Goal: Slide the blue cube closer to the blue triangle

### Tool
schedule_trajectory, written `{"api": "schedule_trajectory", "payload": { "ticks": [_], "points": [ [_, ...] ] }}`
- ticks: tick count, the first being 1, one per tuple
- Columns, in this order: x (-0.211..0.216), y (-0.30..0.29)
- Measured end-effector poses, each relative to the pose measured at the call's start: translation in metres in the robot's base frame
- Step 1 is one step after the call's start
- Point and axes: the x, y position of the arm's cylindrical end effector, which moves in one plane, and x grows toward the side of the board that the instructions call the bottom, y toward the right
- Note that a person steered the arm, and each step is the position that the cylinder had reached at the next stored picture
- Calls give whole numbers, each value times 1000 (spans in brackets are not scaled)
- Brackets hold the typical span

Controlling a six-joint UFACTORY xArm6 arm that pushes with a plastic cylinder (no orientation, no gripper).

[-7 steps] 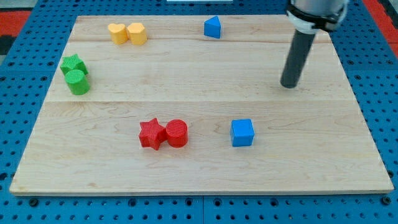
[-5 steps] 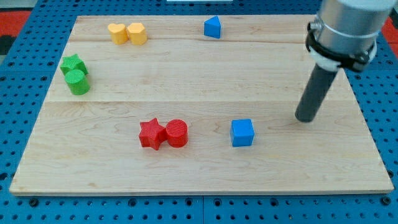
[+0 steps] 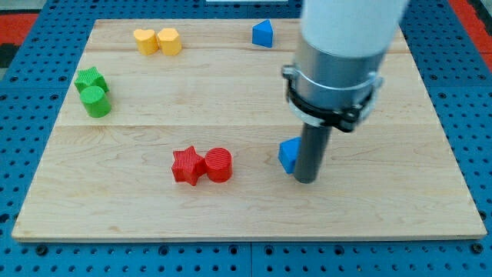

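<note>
A pale wooden board (image 3: 246, 215), made of planks with visible grain, is lying on a blue pegboard base (image 3: 15, 154) dotted with holes, and red is showing at the view's top corners.

In the camera view (the only one), eight blocks are sitting on the board, two in each of four colours. All are looking like ridged, layered plastic. Two yellow blocks are touching at the view's top left: a yellow hexagonal block (image 3: 144, 40) and a yellow block (image 3: 169, 41) of rounded outline, whose exact shape I cannot tell. At the view's left, a green star (image 3: 90, 78) is touching a green cylinder (image 3: 95, 101) just below it. Near the middle bottom, a red star (image 3: 187, 165) is touching a red cylinder (image 3: 218, 165).

The blue triangle (image 3: 263, 33) is standing alone at the view's top centre. The blue cube (image 3: 288, 155) is sitting well apart from it, lower on the board and right of the red pair; only its left part is showing, as the dark rod is covering the rest.

My tip (image 3: 306, 180) is resting against the cube's right and lower side, with the wide grey arm body looming above. There are no fingers here to open or close; the rod is simply a plain dark cylinder.
</note>
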Motion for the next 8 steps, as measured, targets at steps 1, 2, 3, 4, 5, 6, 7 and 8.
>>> {"api": "schedule_trajectory", "payload": {
  "ticks": [1, 2, 3, 4, 5, 6, 7, 8],
  "points": [
    [-24, -24],
    [-50, -27],
    [-77, -27],
    [-101, -27],
    [-123, -27],
    [-145, -27],
    [-164, -27],
    [-184, -25]
  ]
}}
